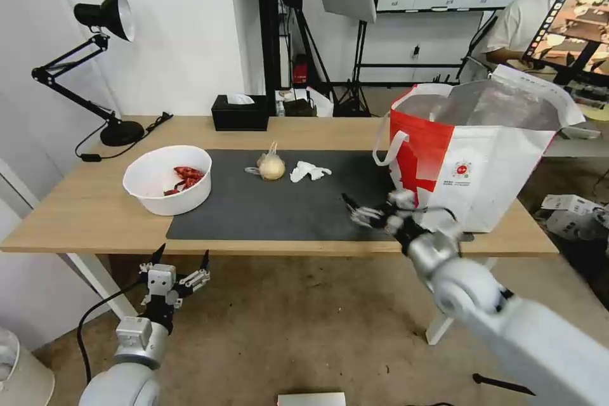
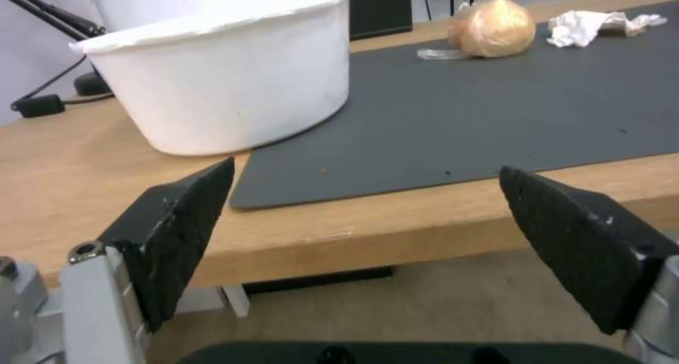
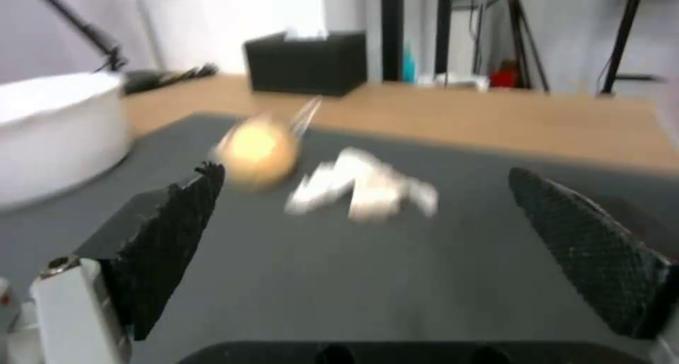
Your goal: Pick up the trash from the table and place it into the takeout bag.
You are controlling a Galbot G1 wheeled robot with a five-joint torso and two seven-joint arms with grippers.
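The right hand hangs low over the near part of the dark mat, just in front of the takeout bag, its two pads spread wide with nothing between them; in the right wrist view it faces the crumpled tissue and the knotted bag with its beige lump, which lie side by side near the mat's far edge. The left hand waits below the surface's near edge, pads also wide apart and empty, pointed at the white bowl that sits partly on the mat's left border, partly on bare wood. Two pieces of trash lie on the surface, so the job looks at best partly done; what the bag already holds cannot be seen past its foil lining. The mat between the right hand and the tissue is bare, giving a straight run forward. The bag stands open-topped on the right end, its wall close to the right arm, so a lift towards it has to clear the tall rim. The black tissue box and desk lamp stand well back
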